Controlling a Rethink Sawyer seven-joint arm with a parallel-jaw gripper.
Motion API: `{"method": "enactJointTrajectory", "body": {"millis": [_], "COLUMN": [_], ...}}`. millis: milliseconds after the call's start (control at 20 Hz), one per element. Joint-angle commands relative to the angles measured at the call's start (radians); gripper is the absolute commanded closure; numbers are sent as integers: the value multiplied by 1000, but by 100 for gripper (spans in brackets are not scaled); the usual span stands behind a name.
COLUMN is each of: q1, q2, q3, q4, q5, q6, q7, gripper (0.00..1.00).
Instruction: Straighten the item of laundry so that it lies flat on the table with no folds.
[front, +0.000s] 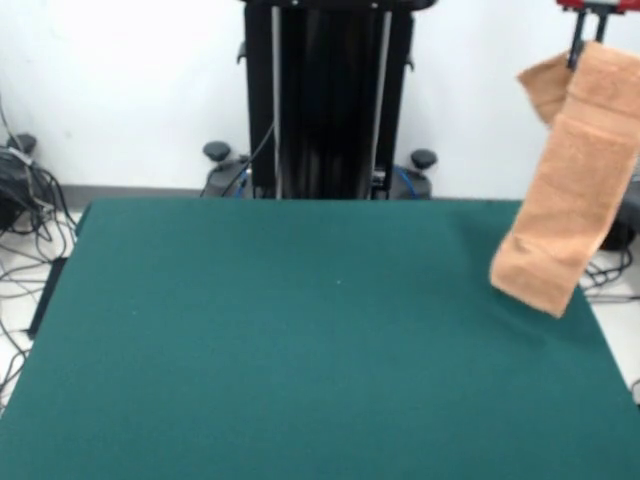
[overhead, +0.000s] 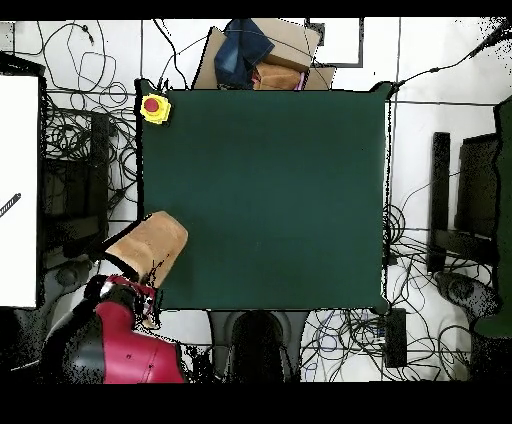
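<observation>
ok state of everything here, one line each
towel: lifted, hanging folded from the gripper over the table's corner, not flat
gripper: raised at the table's edge, shut on the towel
table: nothing lying on its green top
yellow button box: on table corner

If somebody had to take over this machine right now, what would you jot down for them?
Tool: shut on the towel, raised at the table's corner by the robot's base.
Towel: hangs folded from the tool, its lower end just above the table's edge; from overhead it overlaps that corner.
Table: nothing of the towel laid out yet.
Done: towel picked up.
Left: carry it over the table, lay it down, spread it flat without folds.
</observation>
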Motion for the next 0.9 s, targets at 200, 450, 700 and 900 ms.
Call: {"method": "enactJointTrajectory", "body": {"millis": [200, 450, 700, 900], "q1": [-245, -601, -839, -947], "q2": [-32, 21, 194, 257], "q3": [125, 357, 406, 442], "q4": [78, 146, 25, -70], "q5": [-24, -236, -517, -651], "q6": [22, -128, -179, -128], "q7": [183, 84, -35, -60], "gripper": [100, 100, 100, 100]}}
